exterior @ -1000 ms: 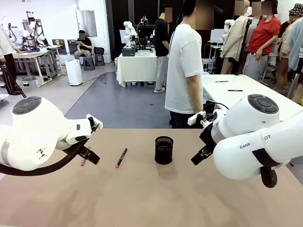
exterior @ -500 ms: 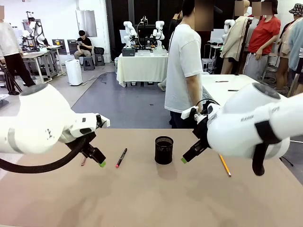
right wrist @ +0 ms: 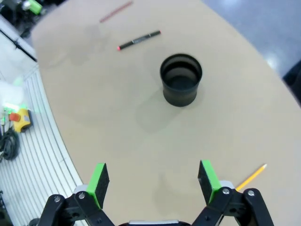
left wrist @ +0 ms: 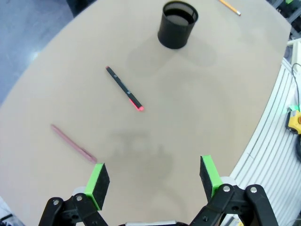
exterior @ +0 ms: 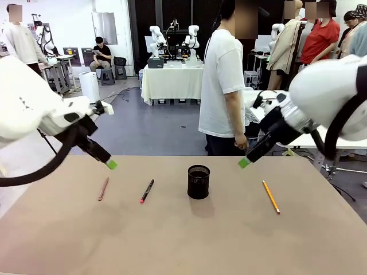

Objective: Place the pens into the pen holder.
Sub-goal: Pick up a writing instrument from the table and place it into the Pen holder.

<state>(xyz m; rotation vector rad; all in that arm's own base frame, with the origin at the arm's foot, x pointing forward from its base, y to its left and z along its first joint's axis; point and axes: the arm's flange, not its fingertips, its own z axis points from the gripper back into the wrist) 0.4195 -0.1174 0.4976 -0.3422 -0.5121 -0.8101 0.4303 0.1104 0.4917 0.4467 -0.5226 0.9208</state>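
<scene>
Front view: left claw (exterior: pixel 110 164), right claw (exterior: pixel 245 162) rose off counter (exterior: pixel 172 240), both spread, empty. Black pen (exterior: pixel 147 191), brown pen (exterior: pixel 103 188), yellow pen (exterior: pixel 271 197) lie outside pen holder (exterior: pixel 198 182); none picked.

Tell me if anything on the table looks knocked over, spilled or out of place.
Nothing stands out. The pen holder stands upright and looks empty; the black pen, reddish-brown pen and yellow pencil lie flat on the table, apart from it.
</scene>
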